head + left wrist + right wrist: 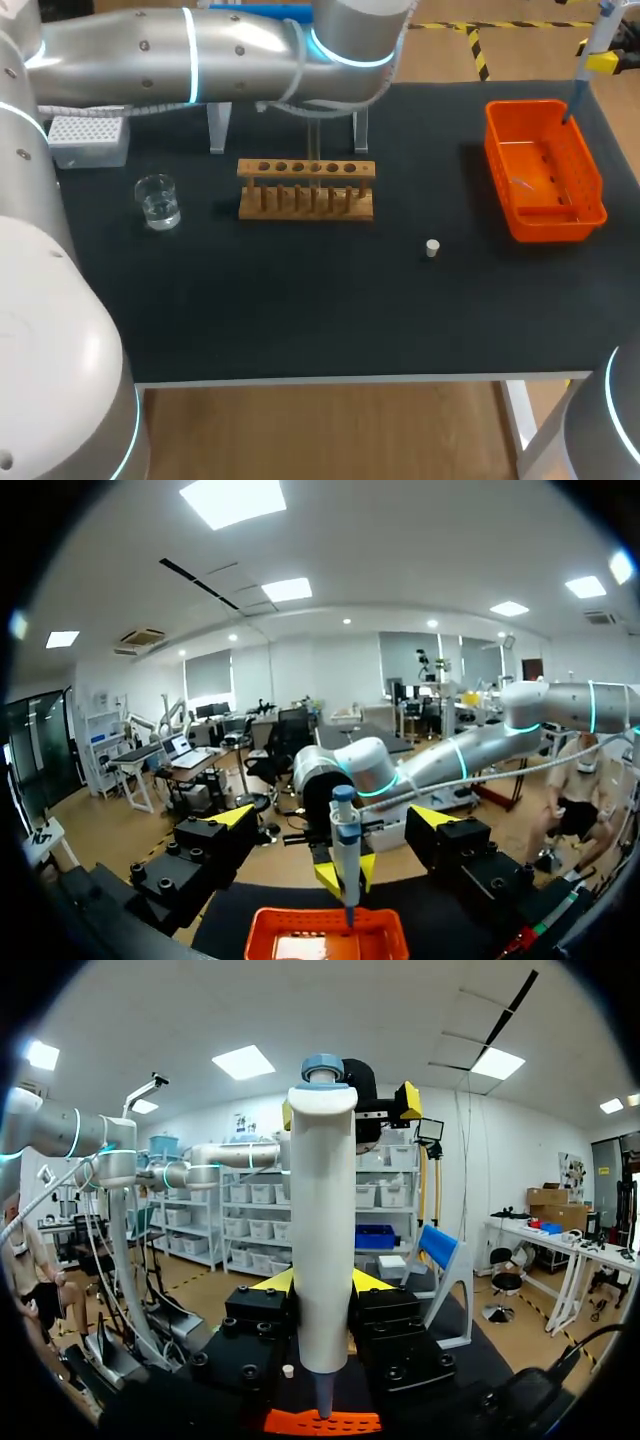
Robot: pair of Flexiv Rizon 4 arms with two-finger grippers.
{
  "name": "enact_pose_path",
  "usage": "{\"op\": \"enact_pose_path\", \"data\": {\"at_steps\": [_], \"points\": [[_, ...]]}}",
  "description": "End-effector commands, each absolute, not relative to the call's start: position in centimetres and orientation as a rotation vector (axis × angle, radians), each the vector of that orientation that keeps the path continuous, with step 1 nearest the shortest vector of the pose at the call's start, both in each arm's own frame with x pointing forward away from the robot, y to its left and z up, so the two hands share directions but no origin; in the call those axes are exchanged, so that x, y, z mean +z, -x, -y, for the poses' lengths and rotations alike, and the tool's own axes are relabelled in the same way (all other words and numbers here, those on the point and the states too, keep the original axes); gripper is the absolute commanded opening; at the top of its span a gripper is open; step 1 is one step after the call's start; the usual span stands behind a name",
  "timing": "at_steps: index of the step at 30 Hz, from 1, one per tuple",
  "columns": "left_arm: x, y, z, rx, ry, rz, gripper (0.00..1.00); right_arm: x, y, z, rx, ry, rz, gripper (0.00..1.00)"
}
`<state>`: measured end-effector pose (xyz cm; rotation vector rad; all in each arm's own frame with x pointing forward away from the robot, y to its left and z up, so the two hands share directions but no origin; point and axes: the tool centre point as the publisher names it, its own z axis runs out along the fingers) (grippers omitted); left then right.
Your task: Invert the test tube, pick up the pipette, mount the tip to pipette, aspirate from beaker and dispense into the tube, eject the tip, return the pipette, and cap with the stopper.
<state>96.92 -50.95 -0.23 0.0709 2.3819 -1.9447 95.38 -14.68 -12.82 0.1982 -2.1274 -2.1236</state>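
Right gripper (320, 1282) is clenched on the white pipette (322, 1230), held upright with its nozzle over the orange basket (555, 228) at the bench's right edge. Left gripper (332, 818) is spread wide, nothing between its fingers, facing the pipette across the basket. Wooden test tube rack (306, 190) stands mid-bench toward the far edge; beaker (157, 200) near the left edge; stopper (432, 248) alone, right of the rack.

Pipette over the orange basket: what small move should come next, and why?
Probably draw the left arm back, as the tip already lies in the basket. The right end effector holds the pipette upright, shut on it from both sides, with its lower end over the orange basket. No tip is mounted on it now; returning the pipette would follow.
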Motion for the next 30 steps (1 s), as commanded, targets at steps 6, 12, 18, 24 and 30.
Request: {"op": "enact_pose_path", "data": {"at_steps": [6, 12, 18, 24, 30], "points": [[1.4, -97.4, 47.7, -1.901, -0.260, -2.490, 1.00, -12.8, -95.6, 14.9, -2.117, -0.204, 2.127, 0.00], [1.4, -97.4, 45.9, -1.902, -0.297, -2.529, 1.00, -12.8, -95.6, 14.9, -2.117, -0.204, 2.127, 0.00], [0.7, -96.5, 43.5, -1.911, -0.282, -2.537, 1.00, -12.8, -95.6, 14.9, -2.117, -0.204, 2.127, 0.00], [-0.1, -94.9, 40.9, -1.928, -0.226, -2.486, 1.00, -12.8, -95.6, 14.9, -2.117, -0.204, 2.127, 0.00], [-1.4, -93.0, 38.1, -1.931, -0.167, -2.451, 1.00, -12.8, -95.6, 14.9, -2.117, -0.204, 2.127, 0.00]]}}
